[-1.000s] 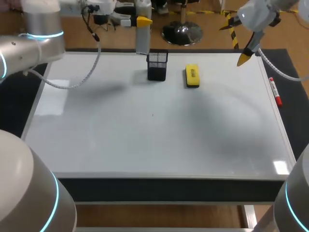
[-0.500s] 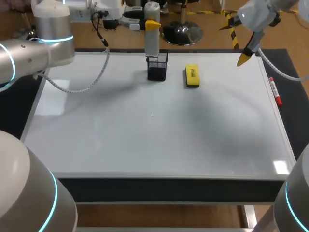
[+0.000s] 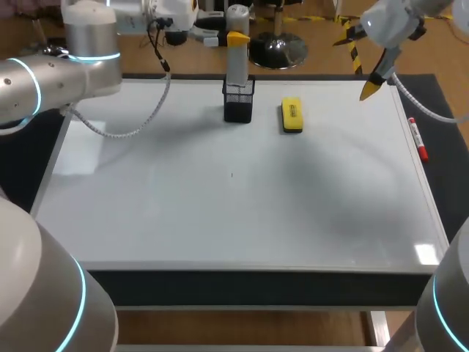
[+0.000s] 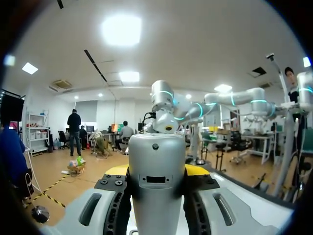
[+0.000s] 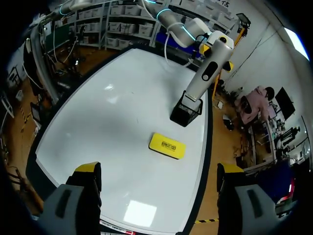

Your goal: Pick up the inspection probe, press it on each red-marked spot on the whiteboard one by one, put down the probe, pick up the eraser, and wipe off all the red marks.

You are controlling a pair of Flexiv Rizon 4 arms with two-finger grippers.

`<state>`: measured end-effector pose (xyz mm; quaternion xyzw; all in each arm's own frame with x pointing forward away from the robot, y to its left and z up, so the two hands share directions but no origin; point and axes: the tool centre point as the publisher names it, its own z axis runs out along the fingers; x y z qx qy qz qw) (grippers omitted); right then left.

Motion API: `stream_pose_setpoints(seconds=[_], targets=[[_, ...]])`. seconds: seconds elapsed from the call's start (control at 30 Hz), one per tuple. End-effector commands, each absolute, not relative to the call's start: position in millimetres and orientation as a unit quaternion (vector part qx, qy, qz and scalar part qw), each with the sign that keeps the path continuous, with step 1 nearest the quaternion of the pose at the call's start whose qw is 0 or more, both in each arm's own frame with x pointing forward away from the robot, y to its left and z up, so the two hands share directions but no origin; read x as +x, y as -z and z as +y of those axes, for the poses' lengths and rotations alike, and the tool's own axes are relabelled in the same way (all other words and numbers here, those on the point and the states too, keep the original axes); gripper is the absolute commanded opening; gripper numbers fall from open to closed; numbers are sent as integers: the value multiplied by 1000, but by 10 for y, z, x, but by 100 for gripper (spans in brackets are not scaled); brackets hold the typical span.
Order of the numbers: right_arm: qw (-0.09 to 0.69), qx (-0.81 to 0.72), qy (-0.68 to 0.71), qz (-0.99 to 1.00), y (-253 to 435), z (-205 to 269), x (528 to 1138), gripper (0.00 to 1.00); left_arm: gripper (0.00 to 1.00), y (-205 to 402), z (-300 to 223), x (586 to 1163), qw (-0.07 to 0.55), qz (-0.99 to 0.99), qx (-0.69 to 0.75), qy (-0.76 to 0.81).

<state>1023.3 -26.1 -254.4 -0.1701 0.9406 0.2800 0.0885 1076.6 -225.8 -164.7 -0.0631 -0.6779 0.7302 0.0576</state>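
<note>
A grey cylindrical probe [image 3: 236, 55] stands upright with its lower end in the black mesh holder [image 3: 239, 101] at the far middle of the whiteboard [image 3: 220, 213]. My left gripper [image 3: 237, 35] is shut on the probe's upper part. In the left wrist view the probe [image 4: 156, 186] fills the gap between the yellow fingertips [image 4: 116, 170]. The yellow eraser [image 3: 292, 116] lies just right of the holder. My right gripper [image 3: 370, 86] hangs open above the far right corner. From there it looks down on the eraser [image 5: 167, 146], holder [image 5: 187, 112] and probe [image 5: 208, 73]. I see no red marks.
A red marker [image 3: 418, 139] lies along the board's right edge. One tiny dark speck [image 3: 231, 174] shows near the board's middle. My left arm's cable [image 3: 124, 125] droops over the far left part of the board.
My left arm has carried the probe to the right, from beside the holder to over it, with the lower end now inside. The right arm has not moved.
</note>
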Motion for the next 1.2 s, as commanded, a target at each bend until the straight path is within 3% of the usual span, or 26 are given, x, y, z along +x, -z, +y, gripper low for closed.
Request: stream_pose_setpoints(seconds=[0.03,1.2], targets=[[87,-171,-278,941,2542,-264,10236,100,0,1714,-2272,10855,63,-672,-70,-735],[87,-171,-278,941,2542,-264,10236,100,0,2077,-2307,10954,48,-672,-36,-738]])
